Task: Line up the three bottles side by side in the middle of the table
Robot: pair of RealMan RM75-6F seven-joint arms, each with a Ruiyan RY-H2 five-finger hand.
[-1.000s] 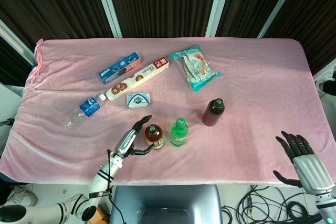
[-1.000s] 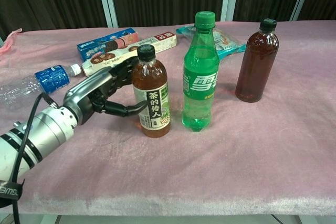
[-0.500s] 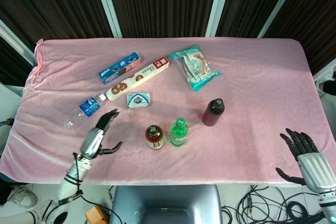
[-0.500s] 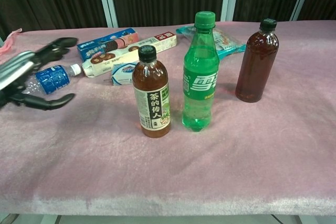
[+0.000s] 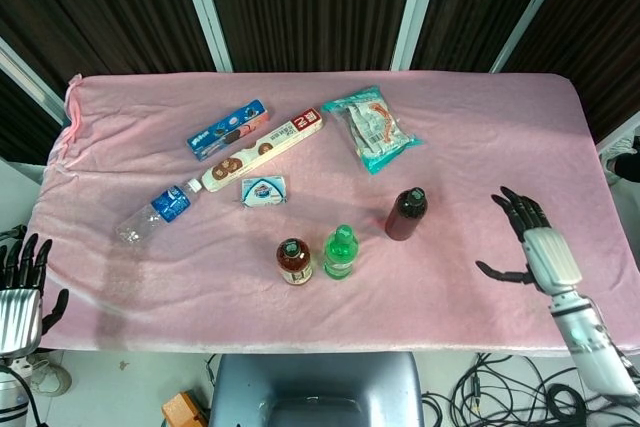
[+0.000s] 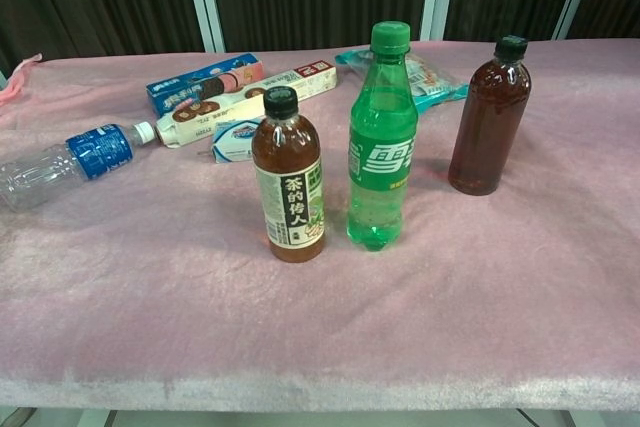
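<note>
Three upright bottles stand near the table's front middle. The brown tea bottle [image 5: 294, 261] [image 6: 288, 177] is leftmost, with the green soda bottle [image 5: 340, 252] [image 6: 380, 139] close beside it. The dark red bottle [image 5: 406, 214] [image 6: 490, 117] stands apart, further right and back. My left hand [image 5: 18, 285] hangs off the table's front left corner, fingers spread, holding nothing. My right hand [image 5: 528, 247] hovers over the front right of the table, fingers apart and empty, well right of the dark red bottle. Neither hand shows in the chest view.
A clear water bottle with a blue label [image 5: 157, 212] [image 6: 68, 161] lies on its side at the left. Behind the bottles are a blue cookie box [image 5: 228, 129], a long cookie box [image 5: 262, 149], a small white packet [image 5: 263, 190] and a teal snack bag [image 5: 371, 128].
My left hand let go of the brown tea bottle and drew back left, off the table's edge. My right hand rose from the front right corner in over the table.
</note>
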